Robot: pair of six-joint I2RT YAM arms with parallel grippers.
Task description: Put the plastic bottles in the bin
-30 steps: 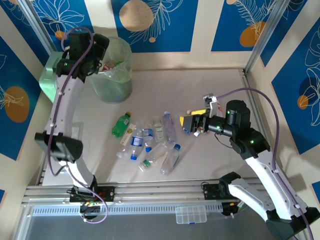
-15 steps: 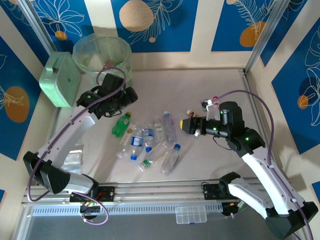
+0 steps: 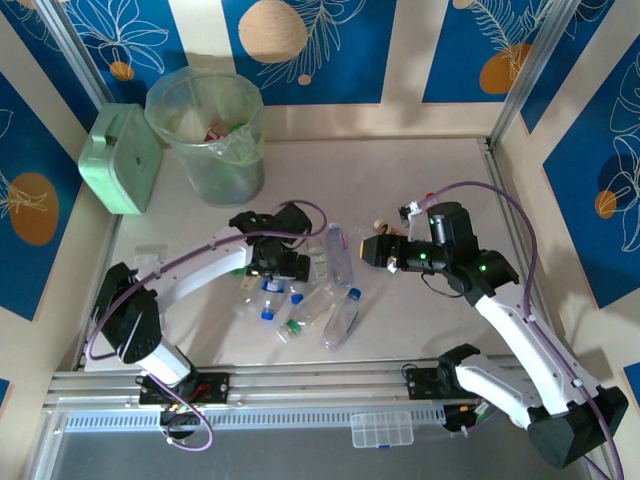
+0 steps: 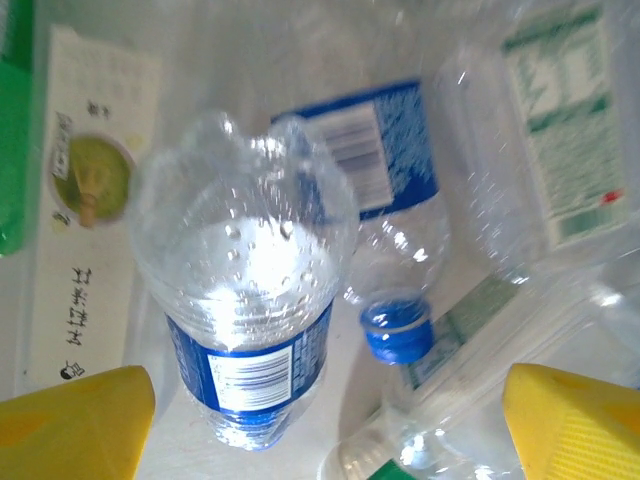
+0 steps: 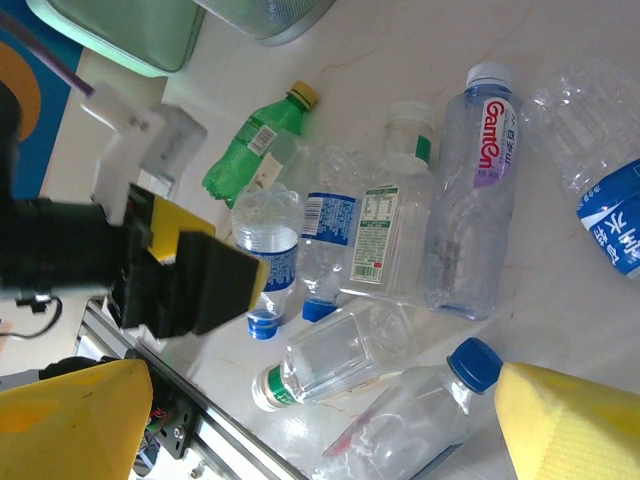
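The bin (image 3: 205, 130) is a pale, translucent green and the box (image 3: 120, 158) is mint. Most bottles (image 4: 245, 300) are clear, some with blue labels and caps. 1 green bottle (image 5: 250, 150) has a yellow cap. The pads (image 4: 75, 420) are yellow. The walls (image 3: 330, 50) are blue and cream, with white leaf outlines and tan circles.

The tall clear bottle (image 5: 472, 195) carries the red brand name "Ganten" running along its label.

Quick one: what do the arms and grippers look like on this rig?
Left arm and right arm: white links, black joints, a purple cable looping alongside each. Left gripper and right gripper: black bodies, yellow finger pads.
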